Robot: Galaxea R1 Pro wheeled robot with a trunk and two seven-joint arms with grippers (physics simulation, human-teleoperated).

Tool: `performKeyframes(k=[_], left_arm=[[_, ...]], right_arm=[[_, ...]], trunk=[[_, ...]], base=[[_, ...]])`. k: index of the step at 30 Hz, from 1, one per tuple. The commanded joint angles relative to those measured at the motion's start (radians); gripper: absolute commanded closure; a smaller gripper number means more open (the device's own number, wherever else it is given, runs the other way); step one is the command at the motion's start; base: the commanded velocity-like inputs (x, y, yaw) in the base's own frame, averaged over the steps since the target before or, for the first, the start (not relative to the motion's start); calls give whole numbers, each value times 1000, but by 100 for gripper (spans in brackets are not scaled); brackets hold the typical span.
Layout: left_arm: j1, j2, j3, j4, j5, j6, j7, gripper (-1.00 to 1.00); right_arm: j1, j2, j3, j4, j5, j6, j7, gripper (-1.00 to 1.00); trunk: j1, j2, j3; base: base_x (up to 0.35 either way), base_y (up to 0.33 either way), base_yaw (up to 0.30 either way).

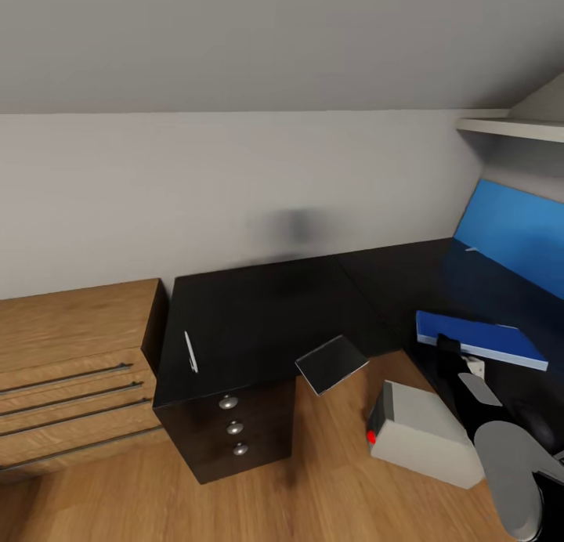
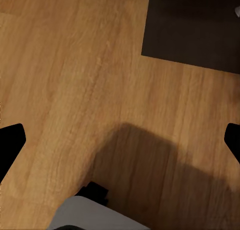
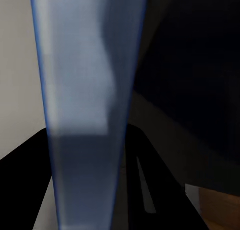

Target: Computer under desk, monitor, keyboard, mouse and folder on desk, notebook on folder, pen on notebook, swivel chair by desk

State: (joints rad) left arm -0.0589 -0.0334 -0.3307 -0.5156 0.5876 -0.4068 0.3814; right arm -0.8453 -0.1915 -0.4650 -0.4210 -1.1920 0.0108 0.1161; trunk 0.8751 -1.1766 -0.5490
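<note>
The black L-shaped desk (image 1: pixel 258 315) stands against the grey wall. A slim white pen (image 1: pixel 190 352) lies on its left part, above the drawers. The small dark notebook (image 1: pixel 331 363) sits at the desk's inner corner and juts over the edge. My right gripper (image 1: pixel 450 348) is shut on the near left end of the bright blue folder (image 1: pixel 486 338), held flat over the desk's right wing. In the right wrist view the folder (image 3: pixel 85 90) runs edge-on between the black fingers (image 3: pixel 160 190). The grey computer (image 1: pixel 427 432) stands on the floor by the desk. My left gripper (image 2: pixel 120 142) hangs open over the floor.
A light wood drawer unit (image 1: pixel 70 362) stands left of the desk. A blue wall panel (image 1: pixel 517 233) lines the wall behind the right wing, with a white shelf (image 1: pixel 509 127) above it. The left wrist view takes in wood floor (image 2: pixel 70 80) and a dark desk side (image 2: pixel 195 30).
</note>
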Motion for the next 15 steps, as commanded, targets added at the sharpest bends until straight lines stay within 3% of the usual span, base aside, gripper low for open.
performKeyframes(k=[1, 12, 15], left_arm=[[-1, 7, -8, 0, 8, -4, 6, -100], [-1, 18, -10, 0, 7, -3, 5, -100], [-1, 18, -10, 0, 6, -5, 5, -100]], right_arm=[[-1, -1, -3, 2, -11, 1, 5, 100], [-1, -3, -3, 11, -11, 1, 1, 100], [-1, -3, -3, 11, -11, 1, 0, 100]], trunk=[[0, 0, -1], [0, 0, -1], [0, 0, -1]], base=[[236, 0, 0], [50, 0, 0], [1, -128, 0]])
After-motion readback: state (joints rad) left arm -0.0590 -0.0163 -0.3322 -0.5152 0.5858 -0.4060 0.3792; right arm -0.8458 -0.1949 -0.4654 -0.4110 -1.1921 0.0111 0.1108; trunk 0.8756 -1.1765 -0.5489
